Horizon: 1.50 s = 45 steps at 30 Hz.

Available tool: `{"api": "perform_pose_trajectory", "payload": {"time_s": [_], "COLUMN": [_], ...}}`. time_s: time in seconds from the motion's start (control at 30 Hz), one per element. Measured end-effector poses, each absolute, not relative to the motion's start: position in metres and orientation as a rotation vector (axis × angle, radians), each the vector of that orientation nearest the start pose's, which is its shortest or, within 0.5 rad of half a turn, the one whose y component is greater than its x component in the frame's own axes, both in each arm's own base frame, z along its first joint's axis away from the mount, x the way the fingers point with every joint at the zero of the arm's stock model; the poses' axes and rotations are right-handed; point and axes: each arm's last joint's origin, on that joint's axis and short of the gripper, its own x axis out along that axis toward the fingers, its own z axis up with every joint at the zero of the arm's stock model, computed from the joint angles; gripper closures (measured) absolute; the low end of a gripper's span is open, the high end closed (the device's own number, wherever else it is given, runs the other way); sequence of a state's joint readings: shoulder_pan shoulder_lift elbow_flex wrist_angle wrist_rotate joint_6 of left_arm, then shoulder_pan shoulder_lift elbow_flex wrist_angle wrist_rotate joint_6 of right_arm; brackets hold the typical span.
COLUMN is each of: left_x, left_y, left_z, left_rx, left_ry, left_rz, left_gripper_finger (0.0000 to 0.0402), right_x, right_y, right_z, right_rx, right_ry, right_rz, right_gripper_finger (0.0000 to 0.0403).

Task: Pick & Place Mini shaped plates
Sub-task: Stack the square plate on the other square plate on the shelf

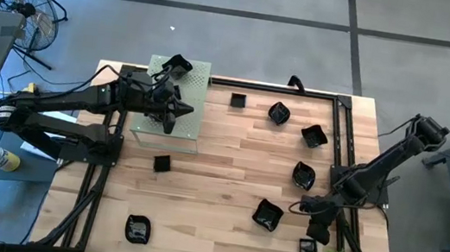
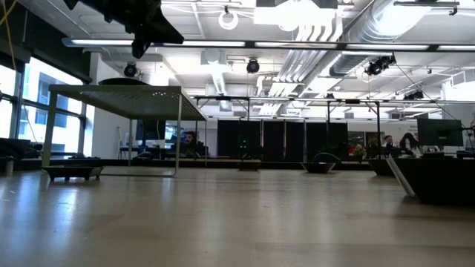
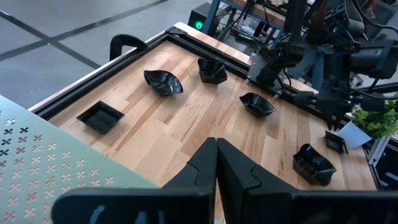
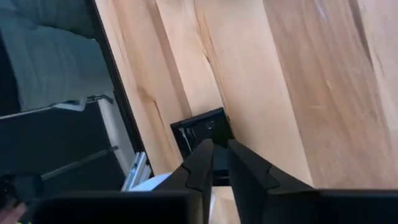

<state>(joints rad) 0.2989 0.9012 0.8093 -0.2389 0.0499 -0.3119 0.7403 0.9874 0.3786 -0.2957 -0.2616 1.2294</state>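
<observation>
- One tiny square plate (image 4: 202,132) lies right under your right gripper (image 4: 219,163), by the table's near right edge; fingers nearly shut, nothing held.
- Your right arm is by far the nearer; the square plate sits just beneath its gripper.
- Left gripper (image 3: 216,163) hangs clenched and empty over the green board (image 1: 192,115), well apart from that plate.

- My left gripper (image 1: 173,112) hovers above the pale green board (image 1: 191,104), arm stretched across, fingers (image 3: 205,163) pressed together.
- My right gripper (image 1: 317,228) reaches down far from that board, fingers (image 4: 200,163) nearly closed, holding nothing.
</observation>
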Motion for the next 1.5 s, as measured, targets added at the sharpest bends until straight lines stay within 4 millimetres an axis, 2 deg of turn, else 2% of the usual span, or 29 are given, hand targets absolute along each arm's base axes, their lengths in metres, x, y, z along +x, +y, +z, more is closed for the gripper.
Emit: {"api": "perform_pose_trajectory", "payload": {"time_s": [0.2,0.33,0.6,1.03,1.23,1.5], "left_x": [0.189,0.189,0.189,0.189,0.189,0.189], "left_y": [0.057,0.057,0.057,0.057,0.057,0.057], "left_z": [0.316,0.316,0.316,0.316,0.316,0.316], "left_rx": [-0.365,-0.365,-0.366,-0.366,-0.366,-0.366], "left_ry": [0.286,0.287,0.29,0.289,0.289,0.289], "left_rz": [0.296,0.295,0.293,0.295,0.295,0.295], "left_gripper_finger": [0.0401,0.0401,0.0401,0.0401,0.0401,0.0401], "right_x": [0.118,0.118,0.115,0.124,0.128,0.13], "right_y": [0.118,0.118,0.128,0.142,0.148,0.15], "right_z": [0.156,0.153,0.144,0.126,0.119,0.119], "right_rx": [0.736,0.672,0.581,0.524,0.536,0.589], "right_ry": [1.315,1.314,1.366,1.376,1.403,1.401], "right_rz": [0.257,0.284,0.322,0.38,0.414,0.398], "right_gripper_finger": [0.0315,0.03,0.0294,0.0295,0.0321,0.0394]}}
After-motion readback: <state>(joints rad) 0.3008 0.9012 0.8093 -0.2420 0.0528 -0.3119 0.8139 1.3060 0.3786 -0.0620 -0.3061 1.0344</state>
